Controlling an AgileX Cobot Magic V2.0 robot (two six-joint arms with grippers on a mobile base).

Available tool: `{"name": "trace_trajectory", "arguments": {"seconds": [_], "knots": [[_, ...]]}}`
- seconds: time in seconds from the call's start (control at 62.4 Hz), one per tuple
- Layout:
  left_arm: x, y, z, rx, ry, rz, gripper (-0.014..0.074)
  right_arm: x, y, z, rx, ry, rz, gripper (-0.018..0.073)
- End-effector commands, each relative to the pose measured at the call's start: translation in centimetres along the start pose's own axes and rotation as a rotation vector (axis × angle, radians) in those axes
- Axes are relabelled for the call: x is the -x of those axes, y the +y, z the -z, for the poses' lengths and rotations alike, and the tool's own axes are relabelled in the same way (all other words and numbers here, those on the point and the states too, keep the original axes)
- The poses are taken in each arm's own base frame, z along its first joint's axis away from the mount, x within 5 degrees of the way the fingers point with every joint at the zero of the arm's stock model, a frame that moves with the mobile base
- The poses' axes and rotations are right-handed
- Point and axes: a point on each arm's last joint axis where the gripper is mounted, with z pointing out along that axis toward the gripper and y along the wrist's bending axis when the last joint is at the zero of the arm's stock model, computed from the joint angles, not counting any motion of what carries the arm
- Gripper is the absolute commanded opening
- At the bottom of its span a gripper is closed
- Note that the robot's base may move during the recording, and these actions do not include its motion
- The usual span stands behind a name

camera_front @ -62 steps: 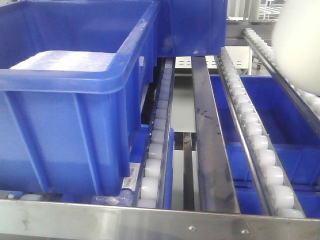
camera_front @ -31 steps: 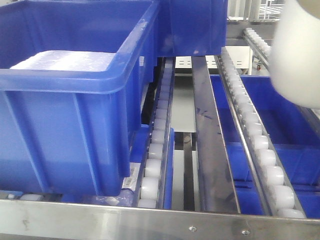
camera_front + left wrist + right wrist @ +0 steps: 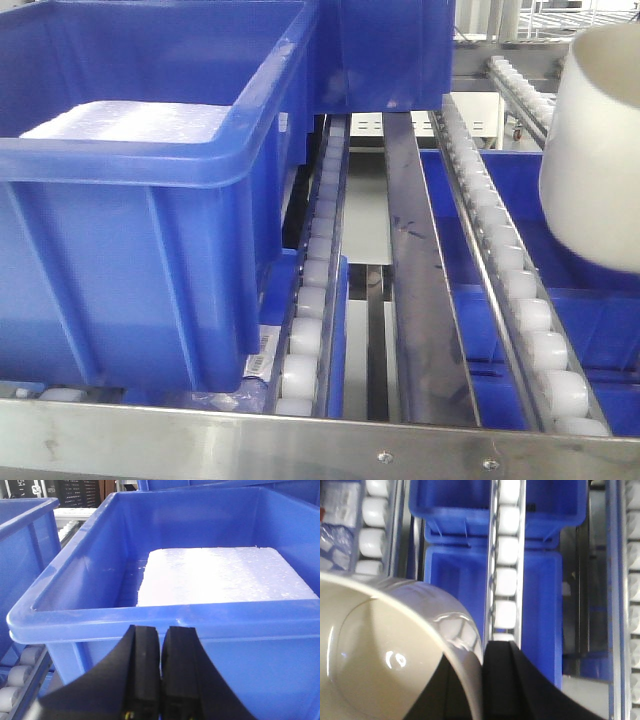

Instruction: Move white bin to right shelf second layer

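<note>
The right gripper (image 3: 482, 680) grips the rim of the white bin (image 3: 390, 660): one black finger (image 3: 520, 690) lies against the outside of the wall, the other side is hidden behind the rim, so the jaws are clamped across the wall. From the right wrist view the glossy inside of the bin fills the area to the left of and below the finger. Beyond the gripper runs a roller rail (image 3: 506, 555) of the right shelf second layer (image 3: 500, 260), with blue crates (image 3: 455, 585) on a lower level under it. In the front view the white bin (image 3: 595, 150) hangs at the right edge above the sloping rails, its base clear of the rollers. The left gripper (image 3: 160, 680) has its two black fingers pressed together, nothing between them. Directly ahead of it stands a large blue crate (image 3: 165, 625), close to the fingertips, holding a white foam block (image 3: 225, 575) on its floor.
</note>
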Motion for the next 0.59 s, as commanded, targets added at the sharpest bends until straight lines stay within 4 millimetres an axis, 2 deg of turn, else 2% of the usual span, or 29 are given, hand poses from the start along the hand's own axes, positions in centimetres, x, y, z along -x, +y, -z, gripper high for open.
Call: {"name": "trace_trajectory", "arguments": {"seconds": [0.0, 0.577], "knots": [[-0.4, 0.0, 0.0, 0.001, -0.062, 0.009, 0.0085, 1.6, -0.2, 0.9, -0.001, -0.096, -0.003, 0.0056], [-0.4, 0.0, 0.0, 0.001, -0.062, 0.009, 0.0085, 0.7, -0.6, -3.2, -0.02, 0.035, -0.009, 0.0056]]}}
